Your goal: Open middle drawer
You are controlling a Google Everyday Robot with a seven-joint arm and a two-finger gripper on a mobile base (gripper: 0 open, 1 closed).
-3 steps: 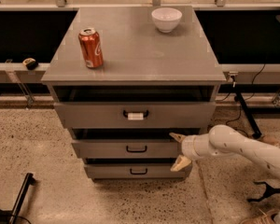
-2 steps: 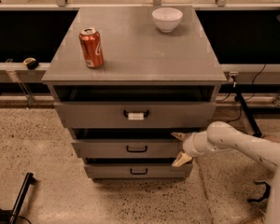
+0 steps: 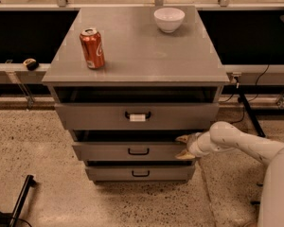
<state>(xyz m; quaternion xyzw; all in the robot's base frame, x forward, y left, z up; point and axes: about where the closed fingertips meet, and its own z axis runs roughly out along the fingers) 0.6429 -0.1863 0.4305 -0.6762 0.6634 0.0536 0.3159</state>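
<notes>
The middle drawer [image 3: 104,151] is a wide, shallow grey front with a small black loop handle [image 3: 138,151]. It stands out slightly from the cabinet, with a dark gap above it. My gripper [image 3: 183,147] is at the drawer's right end, to the right of the handle. Its two tan fingertips are spread. One fingertip [image 3: 182,138] is at the drawer front's top edge and the other is at its bottom edge. My white arm [image 3: 236,143] reaches in from the lower right.
The top drawer [image 3: 94,116], with a white tag on its handle, is pulled out a little. The bottom drawer [image 3: 109,173] sits below. A red can [image 3: 92,48] and a white bowl [image 3: 169,19] stand on the cabinet top [image 3: 142,51]. A black stand leg [image 3: 20,200] lies on the floor at the lower left.
My gripper has shifted slightly down at the drawer's right end and my arm has come nearer at the right. The drawers have not visibly moved.
</notes>
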